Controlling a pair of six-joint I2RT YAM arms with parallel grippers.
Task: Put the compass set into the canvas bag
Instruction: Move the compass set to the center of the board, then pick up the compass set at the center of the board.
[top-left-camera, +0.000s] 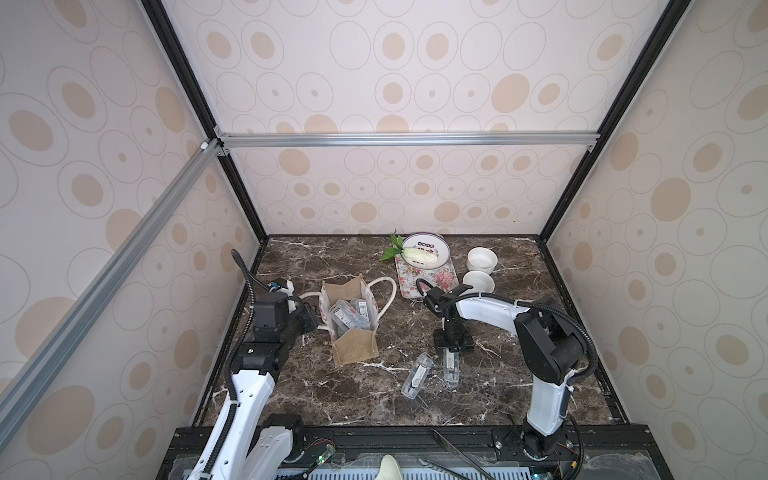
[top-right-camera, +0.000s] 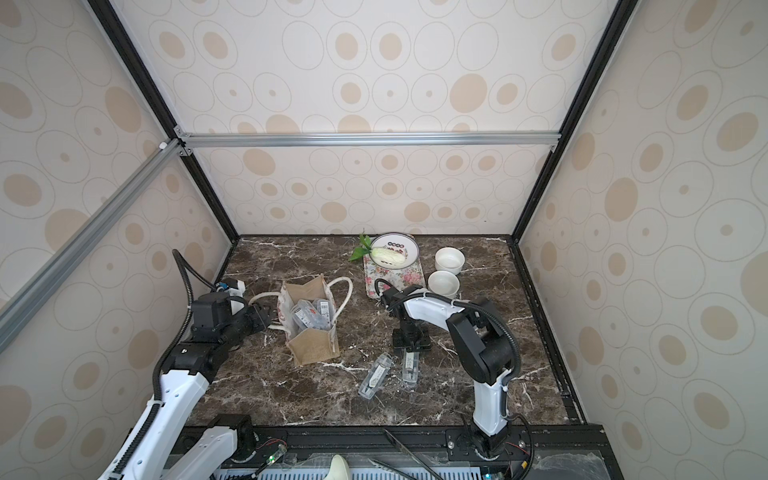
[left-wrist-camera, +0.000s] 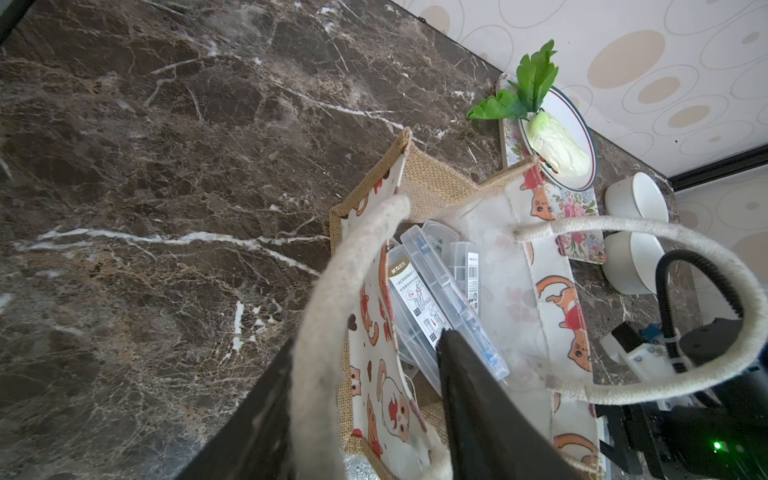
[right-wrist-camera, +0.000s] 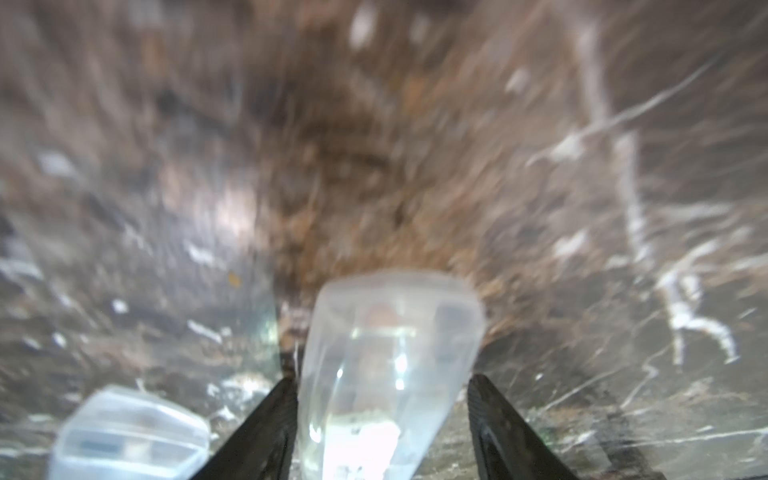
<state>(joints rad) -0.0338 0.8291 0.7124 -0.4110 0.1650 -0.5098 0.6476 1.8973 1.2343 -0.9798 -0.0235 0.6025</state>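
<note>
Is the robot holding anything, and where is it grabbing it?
Nothing looks clamped. The right end effector straddles a case near one end, jaws apart. The left end effector straddles a wall of the bag, one finger inside, unpinched.

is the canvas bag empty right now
No, the left wrist view shows several clear plastic compass cases lying inside the canvas bag.

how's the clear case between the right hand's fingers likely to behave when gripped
The case looks like smooth, hard, clear plastic: probably stiff but slippery in the right hand. Flat and long, lying on the table, it should slide, not roll. Small, mostly hollow: likely light.
</note>
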